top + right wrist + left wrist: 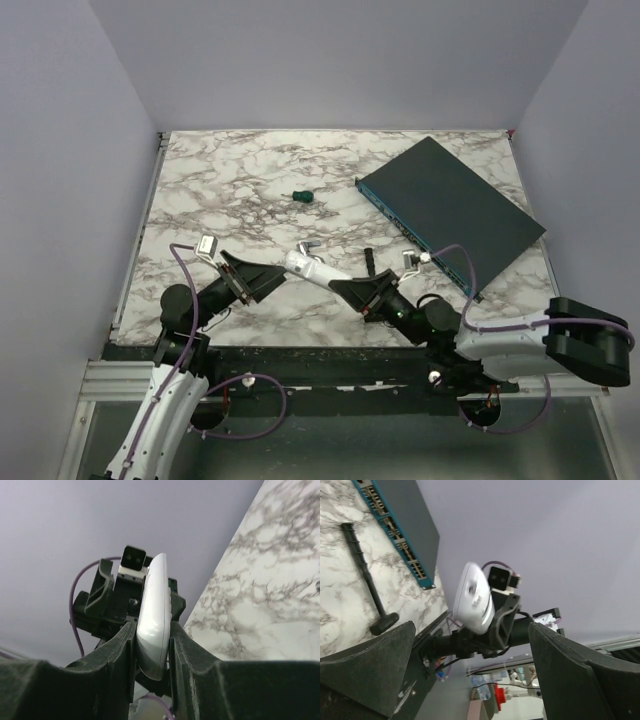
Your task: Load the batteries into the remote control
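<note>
Remote control, a small white flat plastic handset, hangs clear of the white-and-grey marbled worktop, above its near half and about midway between the left and right edges. The right arm's black two-finger tool has the handset clamped edge-on; the right wrist view shows both fingers pressed against its broad faces near one end. The other end juts toward the left arm's tool, which faces it with jaws spread wide and nothing between them; whether its tips touch the handset cannot be told.

A slim black rod with a knobbed end lies flat on the worktop just beside the right tool, on the side toward the far edge. A large dark teal flat box with a row of ports along one side sits askew in the far right corner. A stubby green-handled screwdriver lies well apart, near the middle of the worktop.
</note>
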You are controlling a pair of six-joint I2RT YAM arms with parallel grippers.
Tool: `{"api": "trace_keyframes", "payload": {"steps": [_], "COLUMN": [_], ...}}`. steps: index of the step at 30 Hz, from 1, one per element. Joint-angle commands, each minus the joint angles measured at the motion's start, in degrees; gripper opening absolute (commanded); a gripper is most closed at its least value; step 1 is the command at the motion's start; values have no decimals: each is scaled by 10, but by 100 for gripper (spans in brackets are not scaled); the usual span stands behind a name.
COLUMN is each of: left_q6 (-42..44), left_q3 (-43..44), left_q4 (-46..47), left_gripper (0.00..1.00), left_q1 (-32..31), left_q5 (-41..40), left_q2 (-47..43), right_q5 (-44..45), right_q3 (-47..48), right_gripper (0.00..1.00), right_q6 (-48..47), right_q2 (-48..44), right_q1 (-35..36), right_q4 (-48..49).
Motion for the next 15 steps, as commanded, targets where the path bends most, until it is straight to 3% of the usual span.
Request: {"api": "trace_keyframes", "payload": {"steps": [1, 4, 7, 11, 15], "left_q6": [129, 233, 282, 281, 279], "left_q3": [77, 140, 171, 164, 160], "left_q4": [-185, -332, -393, -393, -386], "left_gripper": [99, 99, 99, 99, 99], "left_q1": [-1, -1, 0, -1, 0], "left_q5": [-19, -67, -92, -82, -75], "left_q2": [-2, -2, 2, 9, 7], "right_q5": [130, 187, 245, 285, 329], "right_q3": [16, 77, 141, 203, 236], "right_gripper": [1, 1, 1, 1, 1], "right_q6": [-123, -244, -347, -477, -600], "right_q2": [-123, -189, -189, -143, -91], "right_q1": [-1, -1, -1, -1, -1], "right_q4": [-185, -417, -572, -662, -671]}}
